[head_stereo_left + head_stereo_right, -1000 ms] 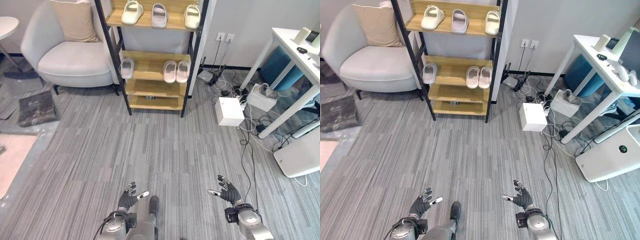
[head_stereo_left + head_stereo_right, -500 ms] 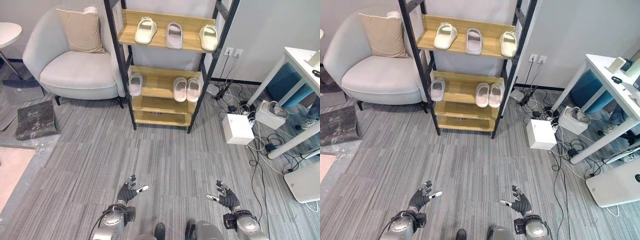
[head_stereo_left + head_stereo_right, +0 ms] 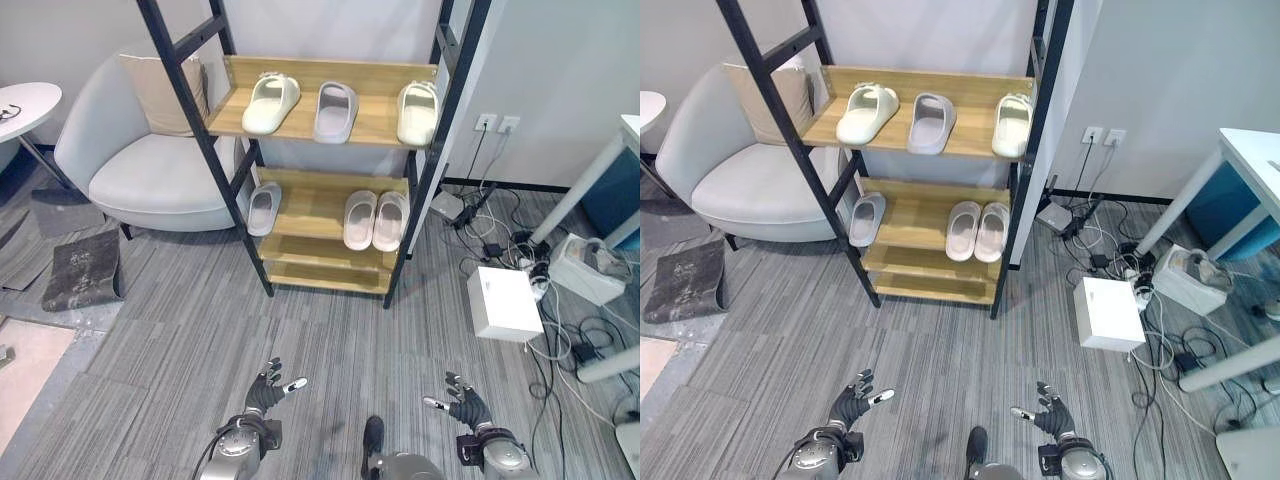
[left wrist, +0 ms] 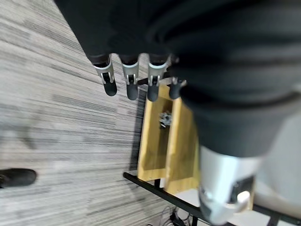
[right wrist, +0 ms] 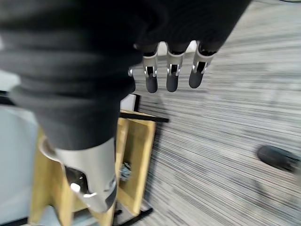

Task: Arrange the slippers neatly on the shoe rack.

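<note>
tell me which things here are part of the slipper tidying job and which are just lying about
For the job:
shoe rack
cream slipper
grey slipper
pale slipper
lone slipper
slipper pair
left hand and right hand, both open

Lying about:
armchair
white box
floor cables

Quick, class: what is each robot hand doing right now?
Left hand: open, fingers spread, holding nothing.
Right hand: open, fingers spread, holding nothing.
</note>
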Controlling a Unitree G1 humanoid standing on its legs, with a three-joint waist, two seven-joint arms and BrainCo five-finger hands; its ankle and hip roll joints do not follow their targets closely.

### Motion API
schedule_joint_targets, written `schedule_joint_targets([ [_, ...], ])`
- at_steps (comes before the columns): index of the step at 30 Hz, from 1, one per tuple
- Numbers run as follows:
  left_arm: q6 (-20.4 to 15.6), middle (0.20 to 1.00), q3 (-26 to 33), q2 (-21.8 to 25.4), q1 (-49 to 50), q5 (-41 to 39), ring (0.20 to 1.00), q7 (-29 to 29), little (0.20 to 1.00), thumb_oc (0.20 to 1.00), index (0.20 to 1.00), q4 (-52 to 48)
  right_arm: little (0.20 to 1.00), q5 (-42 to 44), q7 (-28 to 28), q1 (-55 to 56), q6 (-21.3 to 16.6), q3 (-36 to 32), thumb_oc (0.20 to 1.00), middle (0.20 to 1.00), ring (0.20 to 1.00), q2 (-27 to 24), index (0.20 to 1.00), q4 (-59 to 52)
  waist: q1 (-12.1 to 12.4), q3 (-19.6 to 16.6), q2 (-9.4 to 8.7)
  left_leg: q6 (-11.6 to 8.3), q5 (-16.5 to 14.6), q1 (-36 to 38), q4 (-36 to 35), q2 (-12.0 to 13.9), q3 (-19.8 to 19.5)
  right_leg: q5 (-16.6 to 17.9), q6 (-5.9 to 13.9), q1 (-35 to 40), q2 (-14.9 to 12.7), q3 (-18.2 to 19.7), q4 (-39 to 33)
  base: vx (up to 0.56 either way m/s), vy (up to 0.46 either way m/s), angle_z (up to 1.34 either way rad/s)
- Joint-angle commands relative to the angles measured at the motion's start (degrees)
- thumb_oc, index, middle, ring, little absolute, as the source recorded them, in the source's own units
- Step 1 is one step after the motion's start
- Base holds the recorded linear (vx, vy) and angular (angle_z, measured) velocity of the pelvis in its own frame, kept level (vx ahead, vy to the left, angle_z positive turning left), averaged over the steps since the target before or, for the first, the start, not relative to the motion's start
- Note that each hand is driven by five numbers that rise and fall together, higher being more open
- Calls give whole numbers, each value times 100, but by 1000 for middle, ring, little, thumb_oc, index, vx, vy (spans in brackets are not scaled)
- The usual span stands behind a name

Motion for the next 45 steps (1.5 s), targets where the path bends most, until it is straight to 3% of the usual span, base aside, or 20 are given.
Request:
schedule_joint_targets([
  [1,-242,1000,-114,266,-272,-165,1000,1,1000,1000,1000,-317,1000,214,-47,-61,-236,20,1000,1000,1000,-129,1000,-302,39,340,-255,226,1191,-12,-532,-11,617,-542,706,374,-262,102,18,229,-71,5],
  [4,-220,1000,-122,281,-282,-158,1000,-10,1000,1000,1000,-301,1000,258,-48,-63,-224,25,1000,1000,1000,-103,1000,-294,160,410,-384,504,775,-603,-895,146,902,-697,720,605,-333,134,-39,249,-26,9],
  [6,-210,1000,-146,289,-247,-111,1000,-1,1000,1000,1000,-281,1000,232,-50,-55,-234,46,1000,1000,1000,-80,1000,-273,222,402,-399,629,522,-760,-1743,205,893,-807,787,688,-345,210,-39,268,64,9],
  [7,-203,1000,-160,287,-234,-85,1000,6,1000,1000,1000,-265,1000,210,-45,-48,-236,76,1000,1000,1000,-67,1000,-253,246,400,-383,620,635,-754,-2286,238,833,-871,804,742,-327,245,-39,165,66,-2],
  [8,-203,1000,-160,287,-234,-85,1000,6,1000,1000,1000,-265,1000,210,-45,-48,-236,76,1000,1000,1000,-66,1000,-253,248,405,-385,620,639,-743,-2294,237,836,-872,805,748,-329,247,-39,300,134,-12],
  [9,-162,1000,-174,302,-187,-19,1000,10,1000,1000,1000,-315,1000,149,-44,-28,-239,117,1000,1000,1000,-74,1000,-284,309,360,-259,537,1358,-1004,-3310,490,636,-1034,816,902,-195,292,-39,292,128,-6],
  [12,-141,1000,-137,344,-180,42,1000,26,1000,1000,1000,-307,1000,99,-79,-72,-253,136,1000,1000,1000,-103,1000,-308,383,374,-226,372,1747,-1148,-3991,550,488,-1188,813,1118,-103,446,-39,310,157,-1],
  [17,-131,1000,-127,386,-131,8,1000,4,1000,1000,1000,-339,1000,67,-51,-94,-197,131,1000,1000,1000,-14,1000,-286,414,193,-231,416,1785,-973,-3974,521,546,-1298,914,1352,-234,650,87,268,208,-39],
  [21,-126,1000,-173,439,-119,39,1000,-21,1000,1000,1000,-342,1000,72,4,-121,-164,162,1000,1000,1000,154,1000,-294,423,53,-326,693,1473,-874,-3759,267,700,-1288,1138,1207,-537,819,669,257,280,-16],
  [22,-134,1000,-209,466,-123,31,1000,-28,1000,1000,1000,-416,1000,35,15,-143,-149,209,1000,1000,1000,235,1000,-264,402,41,-341,845,1311,-771,-3736,147,776,-1100,1274,894,-651,887,1317,170,254,-13],
  [23,-134,1000,-209,466,-123,31,1000,-28,1000,1000,1000,-416,1000,35,15,-143,-149,209,1000,1000,1000,236,1000,-264,408,36,-344,848,1309,-777,-3733,144,783,-1108,1277,880,-657,895,1333,146,248,-8],
  [26,-147,1000,-238,512,-104,-30,1000,-34,1000,1000,1000,-552,1000,-10,28,-178,-126,224,1000,1000,1000,263,1000,-301,358,131,-272,1038,1129,-482,-3802,39,887,-375,1475,308,-877,813,2439,109,206,-11],
  [28,-138,1000,-255,522,-92,-12,1000,-67,1000,1000,1000,-545,1000,-27,25,-161,-117,206,1000,1000,1000,289,1000,-329,324,181,-176,1095,1003,-280,-3852,39,884,-260,1473,18,-970,615,2866,171,193,-10],
  [30,-141,1000,-227,517,-66,-67,1000,-105,1000,1000,1000,-554,1000,6,39,-147,-102,181,1000,1000,1000,281,1000,-293,231,247,-134,1075,896,41,-4013,28,894,-468,1358,-345,-881,231,2320,272,108,-32],
  [32,-140,1000,-215,517,-64,-70,1000,-113,1000,1000,1000,-540,1000,16,42,-150,-96,176,1000,1000,1000,265,1000,-273,205,276,-138,1056,852,118,-4030,4,884,-528,1311,-391,-836,113,1919,195,-6,-16],
  [34,-122,1000,-213,515,-88,-39,1000,-122,1000,1000,1000,-527,1000,25,4,-149,-100,159,1000,1000,1000,251,1000,-261,173,316,-189,1014,778,251,-4033,-55,844,-419,1292,-430,-759,-75,1105,232,-58,12],
  [37,-113,1000,-193,526,-91,43,1000,-126,1000,1000,1000,-560,1000,17,-20,-113,-93,145,1000,1000,1000,240,1000,-297,128,342,-205,964,679,378,-3999,-34,801,-286,1316,-387,-706,-103,694,212,-63,14],
  [40,-146,1000,-179,416,-116,88,1000,-154,1000,1000,1000,-459,1000,29,-8,-62,-123,125,1000,1000,1000,198,1000,-246,155,171,-258,898,436,461,-3752,-24,829,-370,1194,24,-581,-70,287,265,-106,27],
  [42,-145,1000,-164,401,-88,22,1000,-162,1000,1000,1000,-471,1000,123,4,-67,-151,116,1000,1000,1000,166,1000,-195,191,136,-267,791,330,389,-3291,-4,818,-483,1082,191,-508,-61,211,192,-105,14],
  [45,-163,1000,-228,400,-155,-52,1000,-146,1000,1000,1000,-487,1000,214,14,-146,-197,150,1000,1000,1000,71,1000,-233,272,280,-296,554,539,-42,-2233,-14,723,-629,903,428,-432,-49,179,94,-103,6],
])
